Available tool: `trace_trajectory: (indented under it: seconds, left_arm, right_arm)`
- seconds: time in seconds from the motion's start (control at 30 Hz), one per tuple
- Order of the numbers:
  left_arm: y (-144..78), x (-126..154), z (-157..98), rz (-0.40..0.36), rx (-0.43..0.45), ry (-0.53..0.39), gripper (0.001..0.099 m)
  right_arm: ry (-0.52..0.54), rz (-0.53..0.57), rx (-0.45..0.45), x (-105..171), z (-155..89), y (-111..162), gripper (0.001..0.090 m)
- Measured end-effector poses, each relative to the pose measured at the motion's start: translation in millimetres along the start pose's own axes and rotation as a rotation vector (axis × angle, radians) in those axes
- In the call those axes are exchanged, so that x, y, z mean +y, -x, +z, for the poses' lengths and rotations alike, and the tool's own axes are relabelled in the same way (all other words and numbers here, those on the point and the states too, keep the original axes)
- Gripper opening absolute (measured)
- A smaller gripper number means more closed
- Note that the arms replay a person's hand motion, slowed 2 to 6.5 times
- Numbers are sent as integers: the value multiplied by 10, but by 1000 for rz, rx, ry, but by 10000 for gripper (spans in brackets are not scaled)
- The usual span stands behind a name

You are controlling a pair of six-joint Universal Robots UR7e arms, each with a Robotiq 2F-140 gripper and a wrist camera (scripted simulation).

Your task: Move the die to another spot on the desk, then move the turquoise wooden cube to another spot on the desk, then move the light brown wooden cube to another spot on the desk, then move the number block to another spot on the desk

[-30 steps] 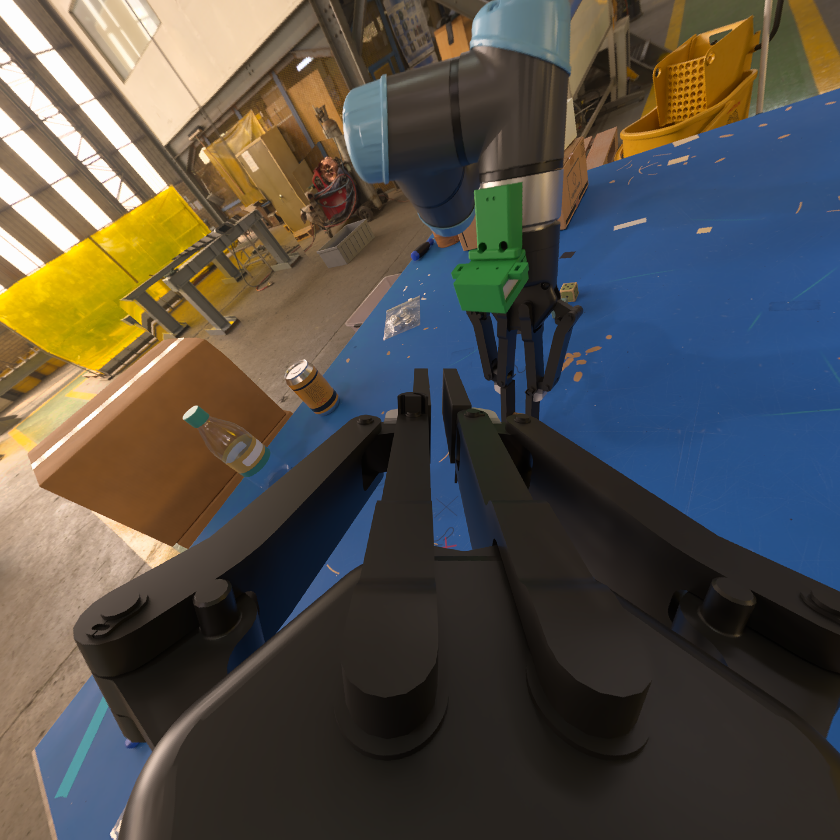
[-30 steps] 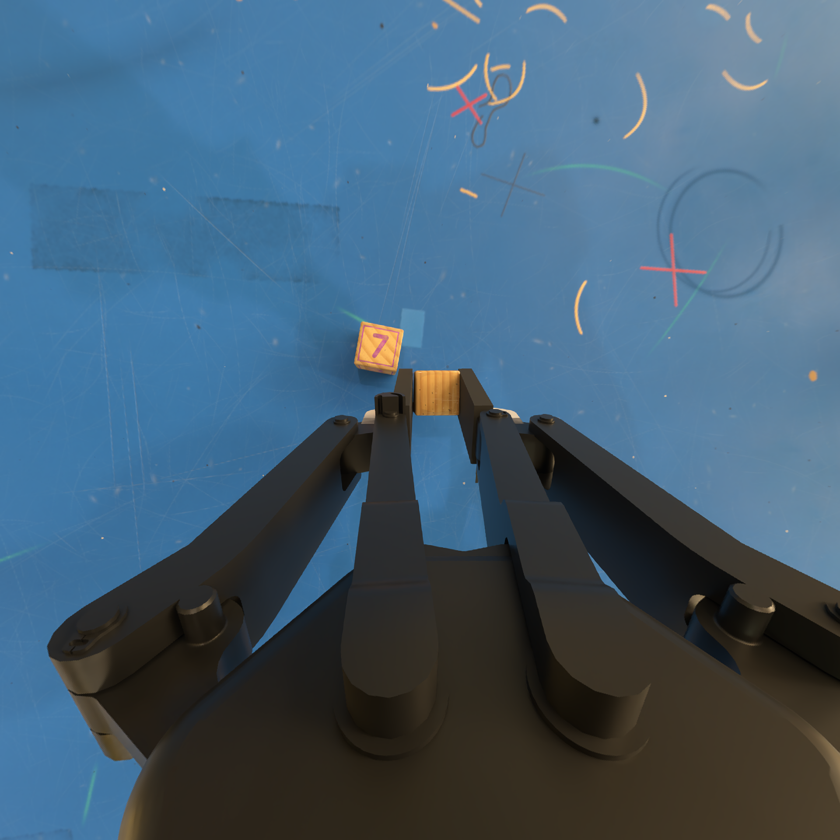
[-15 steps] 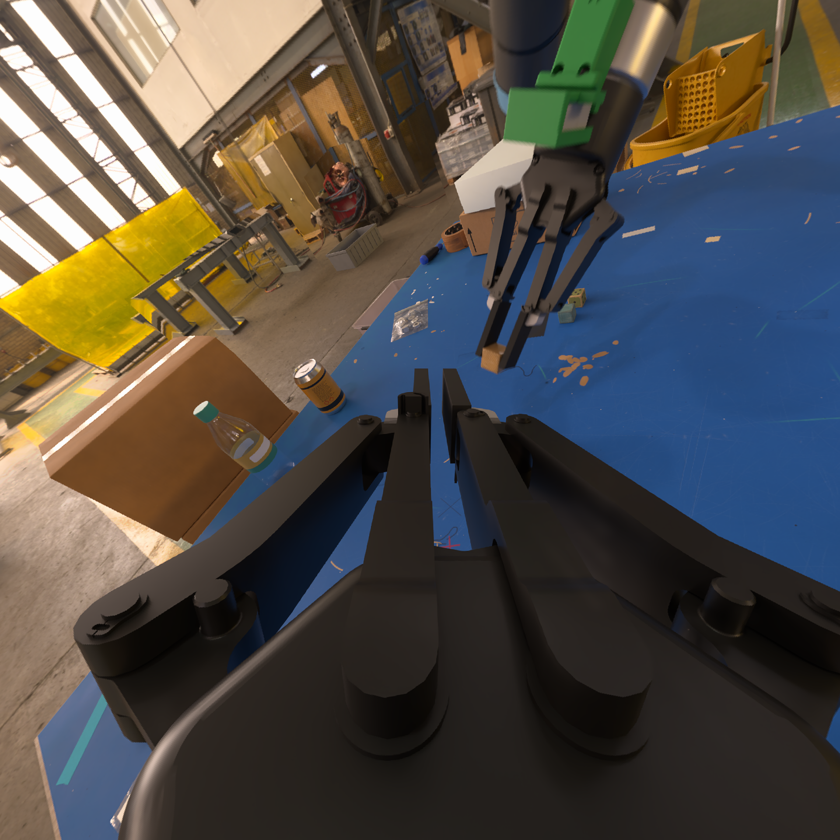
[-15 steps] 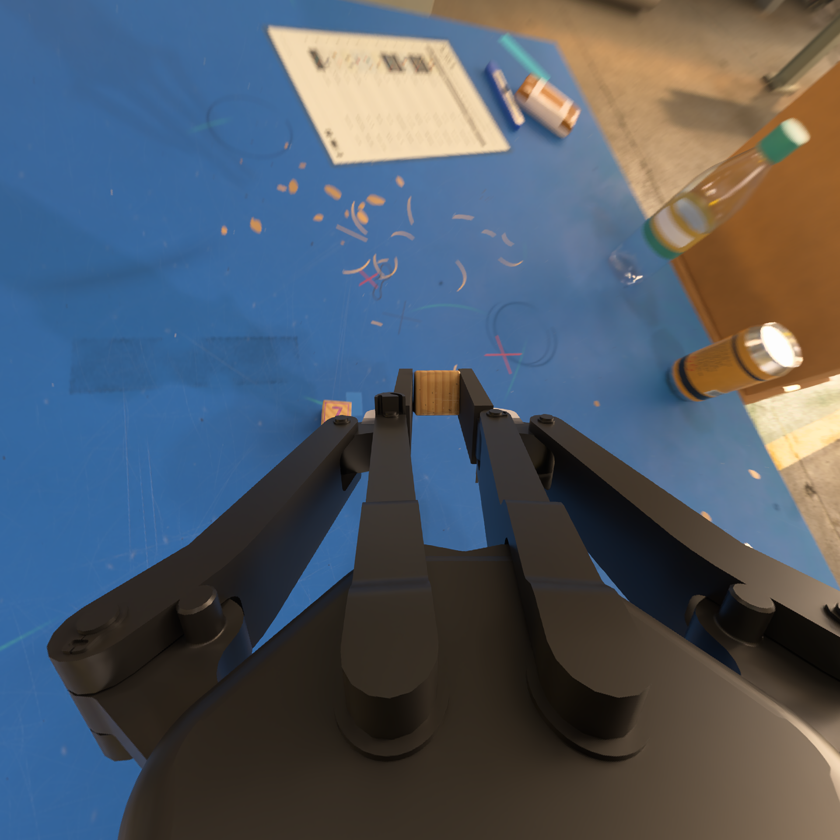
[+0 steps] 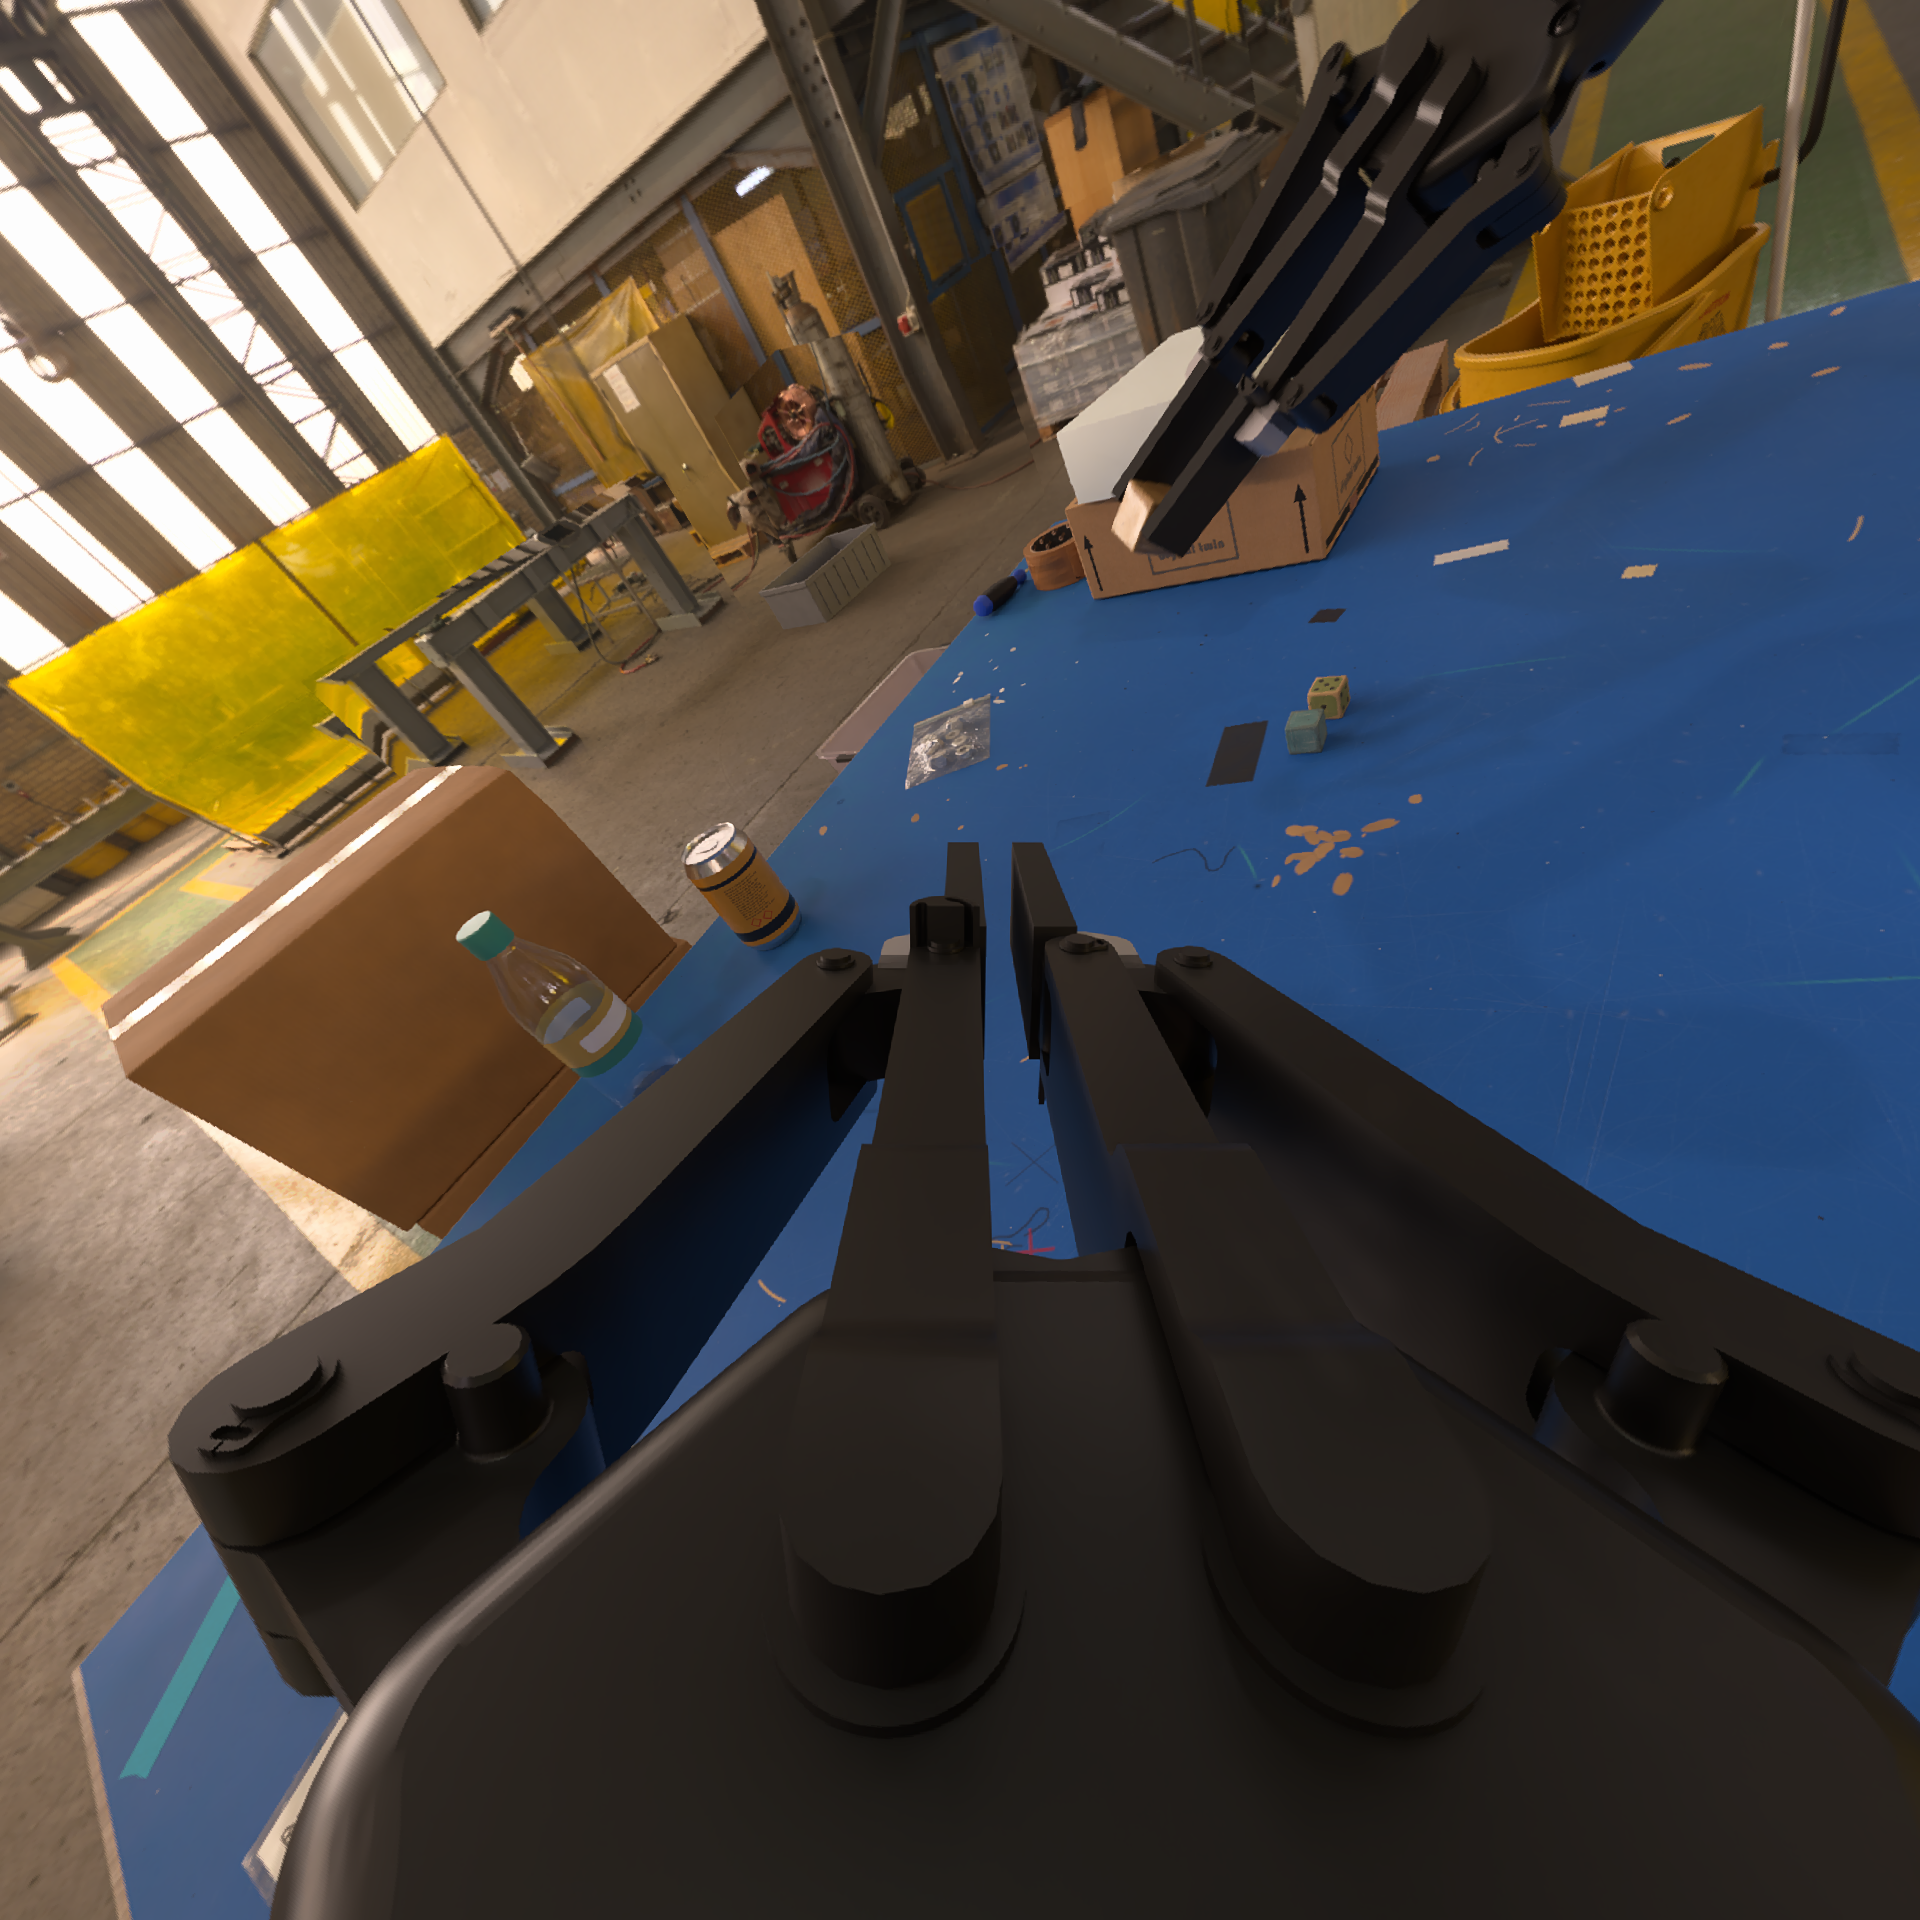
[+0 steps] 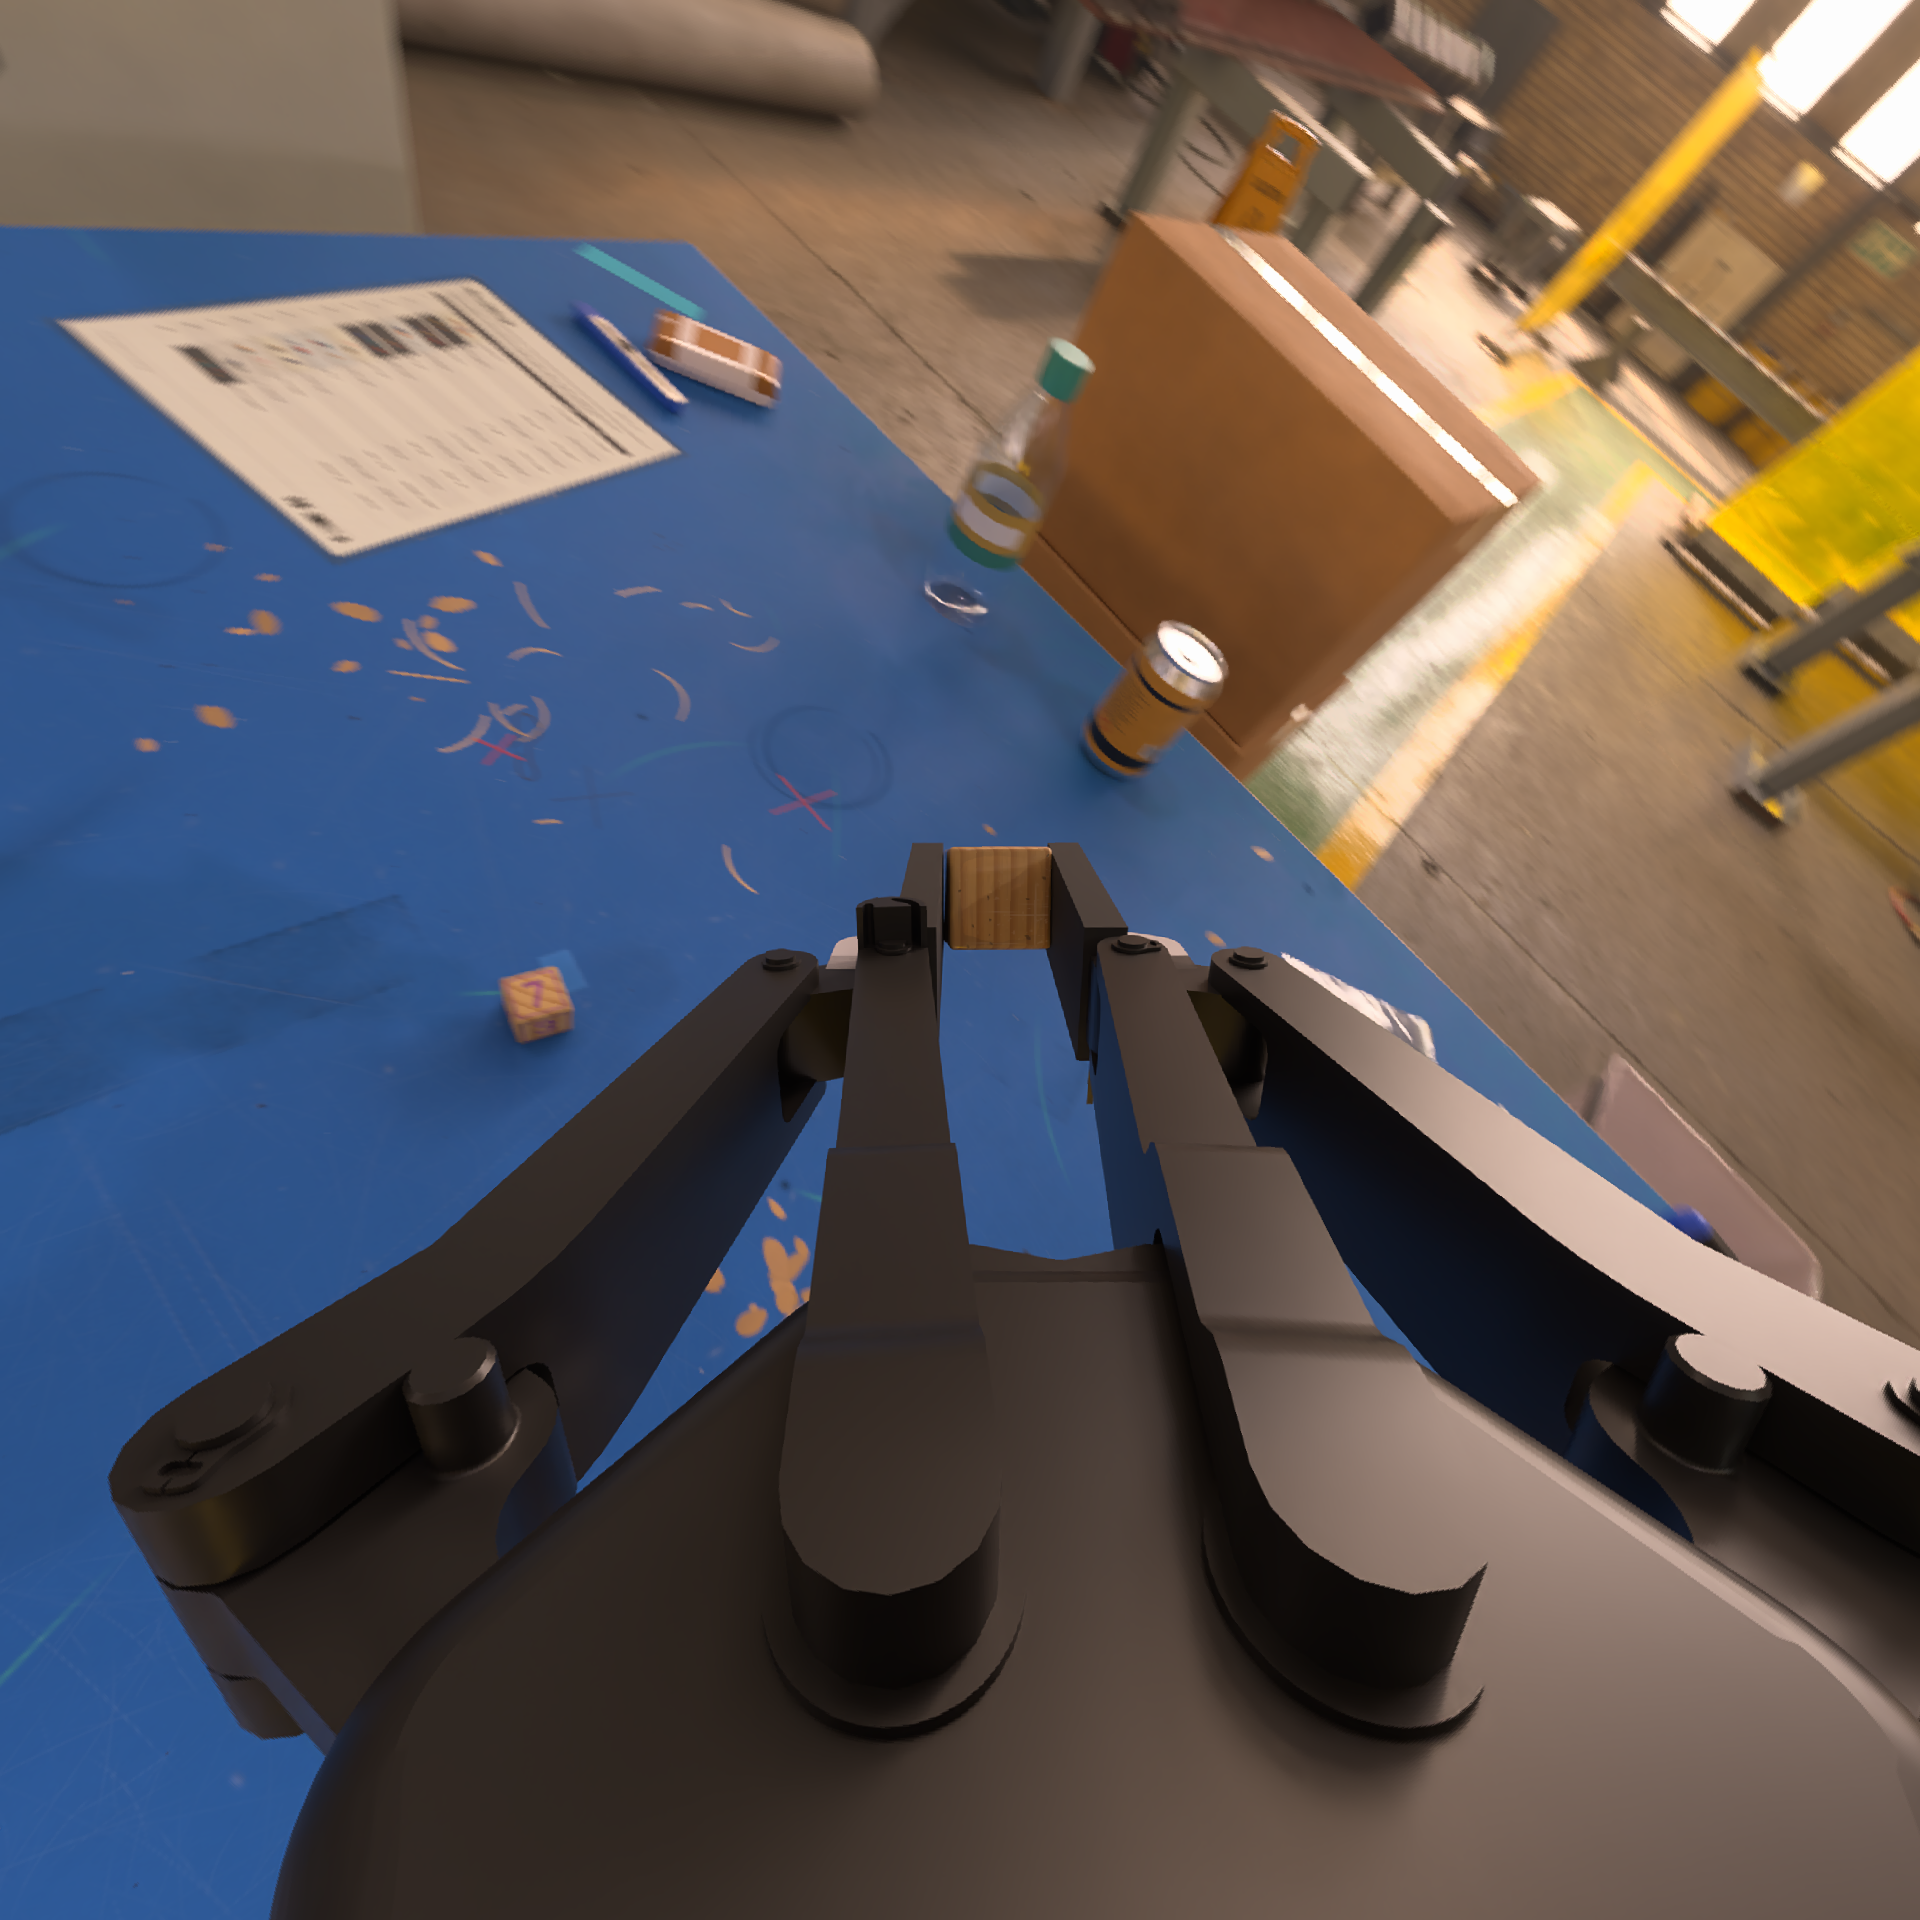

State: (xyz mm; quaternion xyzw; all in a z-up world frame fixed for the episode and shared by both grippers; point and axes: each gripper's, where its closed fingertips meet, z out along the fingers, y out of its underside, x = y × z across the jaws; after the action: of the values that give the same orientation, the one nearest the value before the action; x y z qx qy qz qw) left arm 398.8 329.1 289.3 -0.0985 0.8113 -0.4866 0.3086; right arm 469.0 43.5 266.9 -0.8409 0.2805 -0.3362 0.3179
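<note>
Number block has a purple digit on top. Printed sheet is too blurry; cardboard box shows arrows and print.

Warehouse hall, tall bright windows, yellow curtain screen, concrete floor, steel workbenches, brown crate

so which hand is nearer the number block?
Right. The right hand hangs above the desk, holding the light brown cube, with the number block just below-left. The left hand is shut and empty; the block isn't in its view.
</note>
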Motion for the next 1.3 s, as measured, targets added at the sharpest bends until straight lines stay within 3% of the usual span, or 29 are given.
trace_trajectory:
  seconds: [0.27,0.5,0.93,1.3]
  left_arm:
    - [1,-14,-16,-6,-2,-8,85]
    - [-21,-32,-20,-1,2,-12,85]
    - [-58,-37,-7,11,8,-3,86]
    - [-71,-49,-13,11,9,-7,85]
  right_arm:
    - [222,211,191,633,-272,-519,266]
    - [407,427,253,1366,-291,-664,266]
    - [647,688,199,2602,-49,-429,266]
    - [761,716,213,3135,81,-253,266]
